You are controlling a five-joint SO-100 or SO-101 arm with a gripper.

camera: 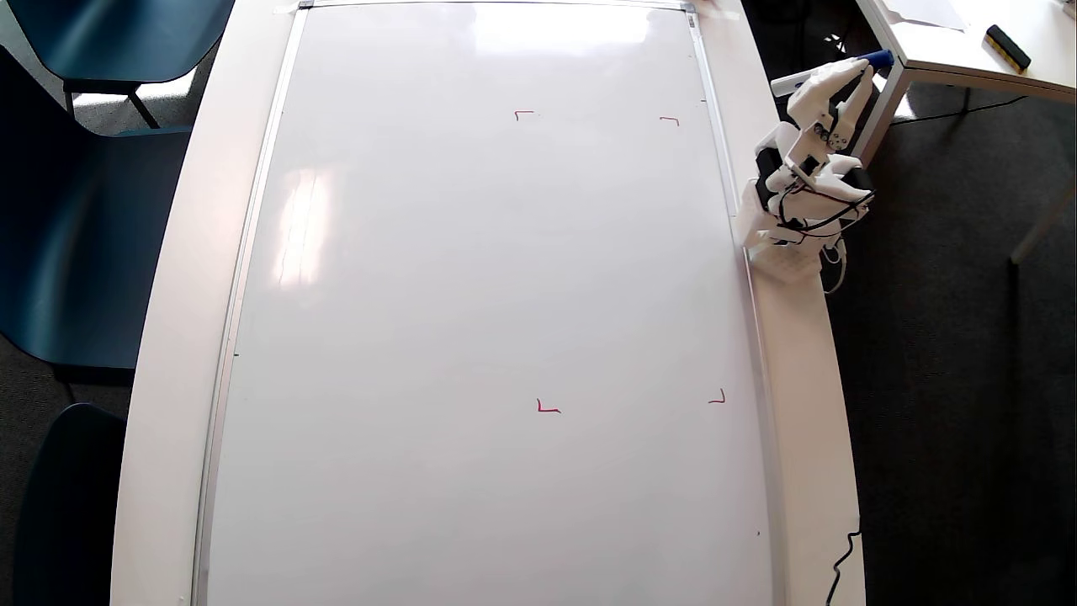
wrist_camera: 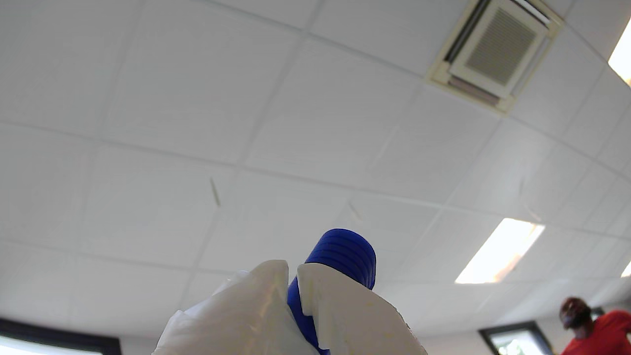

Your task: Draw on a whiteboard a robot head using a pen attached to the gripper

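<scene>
Claw clenched on pen, blue end clamped for steady strokes | arm folded off whiteboard's right edge, beside surface | pen aloft, aimed at ceiling | no robot head drawn yet, red corner marks frame drawing zone.

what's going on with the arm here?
The small white arm sits at the right edge of the whiteboard in the overhead view, folded up off the board. Its gripper is clamped on the pen, whose blue end points up toward the ceiling in the wrist view. The board carries only four red corner marks; no robot head has been drawn yet. A person in red shows at the wrist view's lower right corner.
</scene>
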